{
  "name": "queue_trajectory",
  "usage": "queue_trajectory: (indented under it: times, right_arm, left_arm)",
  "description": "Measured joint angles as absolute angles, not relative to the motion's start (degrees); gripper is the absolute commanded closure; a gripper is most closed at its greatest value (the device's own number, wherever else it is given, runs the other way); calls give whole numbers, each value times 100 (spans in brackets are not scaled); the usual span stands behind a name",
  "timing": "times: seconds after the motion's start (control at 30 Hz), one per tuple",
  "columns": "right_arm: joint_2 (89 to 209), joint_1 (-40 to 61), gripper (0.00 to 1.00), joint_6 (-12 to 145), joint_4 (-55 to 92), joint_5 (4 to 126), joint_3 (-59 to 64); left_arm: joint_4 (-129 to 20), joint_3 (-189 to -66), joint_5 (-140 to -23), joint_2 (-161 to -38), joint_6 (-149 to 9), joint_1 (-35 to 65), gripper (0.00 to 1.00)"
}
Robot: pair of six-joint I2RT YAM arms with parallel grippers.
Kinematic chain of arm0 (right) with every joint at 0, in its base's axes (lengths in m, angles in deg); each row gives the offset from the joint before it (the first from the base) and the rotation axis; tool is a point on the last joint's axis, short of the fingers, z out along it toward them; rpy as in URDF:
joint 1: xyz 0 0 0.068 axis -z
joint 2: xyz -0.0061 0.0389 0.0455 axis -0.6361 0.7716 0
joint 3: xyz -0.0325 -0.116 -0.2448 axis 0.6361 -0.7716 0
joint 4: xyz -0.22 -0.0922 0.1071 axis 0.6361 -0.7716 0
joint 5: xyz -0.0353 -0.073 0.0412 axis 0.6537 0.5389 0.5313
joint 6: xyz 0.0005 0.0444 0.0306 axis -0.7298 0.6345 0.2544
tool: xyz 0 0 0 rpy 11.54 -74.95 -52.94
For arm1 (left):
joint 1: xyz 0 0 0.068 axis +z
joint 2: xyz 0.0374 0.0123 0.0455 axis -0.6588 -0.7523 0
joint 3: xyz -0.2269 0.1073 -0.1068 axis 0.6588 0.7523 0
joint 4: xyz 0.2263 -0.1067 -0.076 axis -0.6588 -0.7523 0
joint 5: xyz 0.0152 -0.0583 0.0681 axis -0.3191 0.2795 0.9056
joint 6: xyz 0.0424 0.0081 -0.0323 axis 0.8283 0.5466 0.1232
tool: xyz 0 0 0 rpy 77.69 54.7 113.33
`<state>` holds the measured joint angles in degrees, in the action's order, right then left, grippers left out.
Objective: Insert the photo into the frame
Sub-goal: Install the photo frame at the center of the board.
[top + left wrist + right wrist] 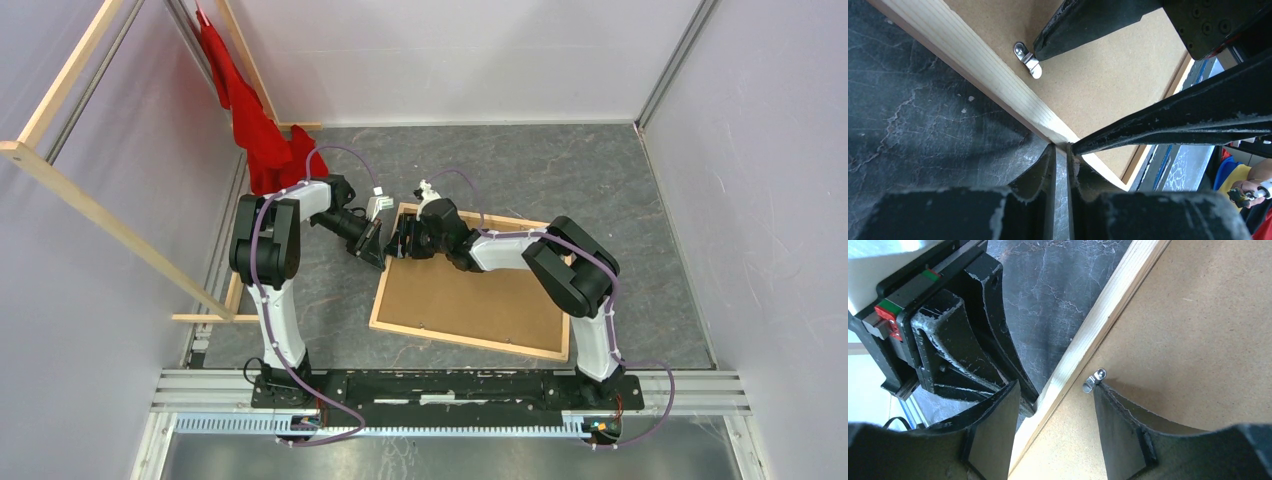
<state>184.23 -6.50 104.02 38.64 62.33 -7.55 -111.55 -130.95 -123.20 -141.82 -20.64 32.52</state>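
— Where does the left claw (pixel 1062 165) stand?
— At the left rail of the frame (pixel 460 340), its fingers clenched together. Whether they nip the wood is hard to tell.
— And the frame itself?
— There is one, lying back-up on the table (pixel 600 180), with one brown backing panel (pixel 470 295) seated in it. It looks light and stiff, best held by a rail.
— The photo?
— None shows; perhaps it lies under the panel. So thin a sheet would crease easily and wants holding by its edges.
— Further right?
— A few metal clips (pixel 1094 380). The right claw (pixel 1055 387) is spread wide, one finger touching a clip.
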Motion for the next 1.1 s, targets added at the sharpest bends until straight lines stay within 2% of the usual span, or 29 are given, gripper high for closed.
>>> queue_trajectory:
  times: [1.1]
  right_arm:
    - [18532,-739,41,11165,4459,6751,-939]
  left_arm:
    - [-11155,-13095,-12320,-14182,-2064,3252,83]
